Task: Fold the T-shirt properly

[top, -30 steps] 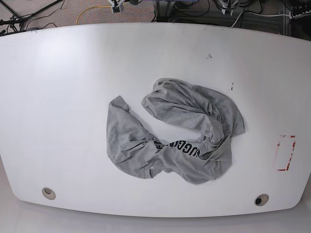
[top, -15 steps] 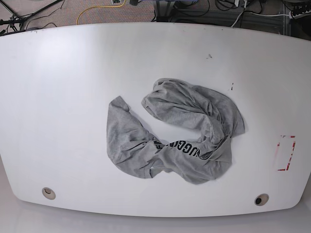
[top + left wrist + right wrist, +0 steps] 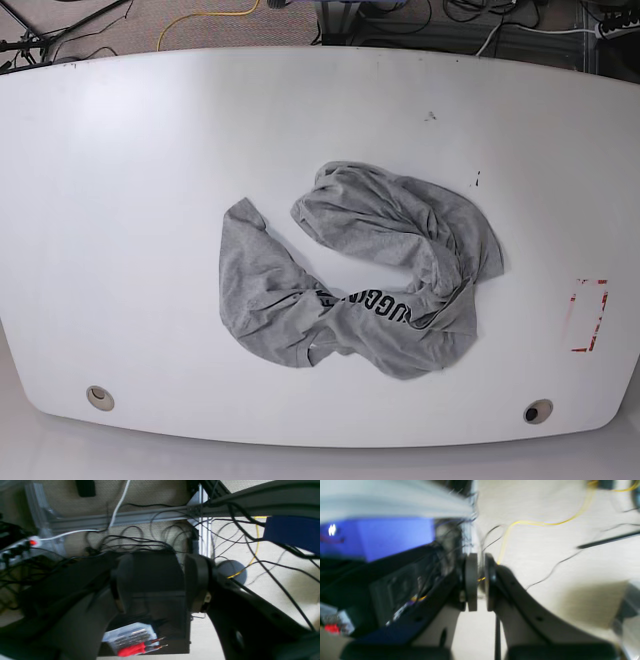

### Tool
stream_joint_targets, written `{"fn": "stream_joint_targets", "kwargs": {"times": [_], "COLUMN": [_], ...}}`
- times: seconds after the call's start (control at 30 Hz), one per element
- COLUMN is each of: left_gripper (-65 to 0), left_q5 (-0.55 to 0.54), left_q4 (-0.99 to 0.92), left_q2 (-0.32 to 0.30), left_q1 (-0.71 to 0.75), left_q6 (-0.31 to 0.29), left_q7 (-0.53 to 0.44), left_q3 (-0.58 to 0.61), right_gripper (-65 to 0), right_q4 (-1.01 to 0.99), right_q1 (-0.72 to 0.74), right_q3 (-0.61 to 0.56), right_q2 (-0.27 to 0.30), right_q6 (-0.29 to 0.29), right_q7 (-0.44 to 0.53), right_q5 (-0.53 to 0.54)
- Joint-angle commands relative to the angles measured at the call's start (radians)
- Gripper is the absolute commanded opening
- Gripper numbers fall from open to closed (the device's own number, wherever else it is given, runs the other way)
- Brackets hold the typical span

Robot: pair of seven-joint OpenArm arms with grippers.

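Nothing on the table (image 3: 120, 200) has shifted since a second ago; only the hardware at the far edge has gone. You have one T-shirt (image 3: 350, 270), soft grey cotton, crumpled in a ring near the middle with black lettering showing. Your left gripper (image 3: 152, 587) stands spread; your right gripper (image 3: 480, 580) is pressed together, empty.
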Motion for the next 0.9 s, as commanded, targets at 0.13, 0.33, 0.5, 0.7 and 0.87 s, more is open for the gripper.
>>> {"fn": "stream_joint_targets", "kwargs": {"times": [0.13, 0.33, 0.5, 0.7, 0.87], "left_gripper": [-35.6, -35.6, -35.7, -35.7, -35.7], "left_q5": [-0.008, -0.009, -0.011, -0.072, -0.133], "left_q4": [0.21, 0.328, 0.403, 0.47, 0.519], "left_q2": [-0.007, -0.005, 0.002, 0.013, 0.018], "left_q1": [0.16, 0.241, 0.283, 0.306, 0.302], "left_q6": [0.003, -0.034, -0.106, -0.177, -0.197], "left_q7": [-0.014, -0.014, -0.014, -0.012, -0.012], "left_q3": [-0.038, -0.085, -0.142, -0.216, -0.311], "right_gripper": [-60.7, -60.7, -60.7, -60.7, -60.7], "right_q4": [0.228, 0.381, 0.505, 0.611, 0.645], "right_q1": [-0.159, -0.263, -0.328, -0.372, -0.374], "right_q3": [0.05, 0.055, 0.073, 0.096, 0.105], "right_q2": [-0.001, -0.035, -0.051, -0.074, -0.083], "right_q6": [0.013, 0.013, 0.009, 0.009, 0.013], "right_q7": [-0.002, -0.02, -0.022, -0.022, -0.037], "right_q5": [0.009, 0.003, 0.003, 0.005, 0.008]}}
